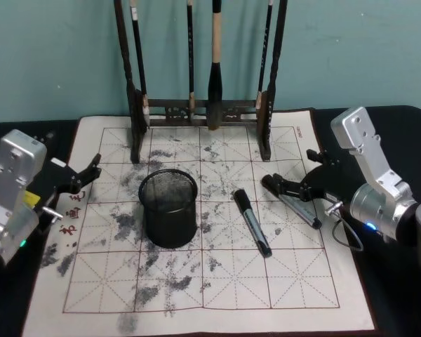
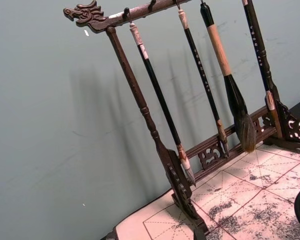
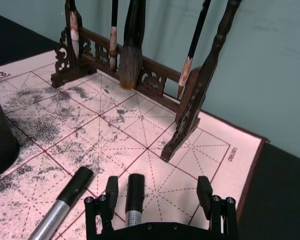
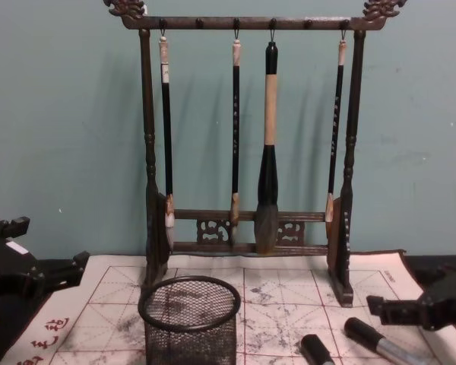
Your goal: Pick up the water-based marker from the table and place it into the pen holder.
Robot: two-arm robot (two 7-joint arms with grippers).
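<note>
Two markers lie on the whitish mat [image 1: 217, 309] right of the black mesh pen holder [image 1: 168, 208]. One marker [image 1: 251, 221], with a black cap, rests alone near the middle. The other marker [image 1: 299, 208] lies just in front of my right gripper [image 1: 288, 167]. In the right wrist view that gripper [image 3: 157, 190] is open low over the mat, and the marker's black cap [image 3: 135, 187] sits between its fingers, close to one of them; the first marker [image 3: 72, 190] lies outside them. My left gripper [image 1: 84, 175] hangs open at the mat's left edge, apart from everything.
A tall dark wooden rack [image 1: 200, 109] hung with several calligraphy brushes stands at the back of the mat, with a teal wall behind it. The rack's right foot [image 3: 182, 132] is just beyond my right gripper. Dark table [image 1: 407, 309] surrounds the mat.
</note>
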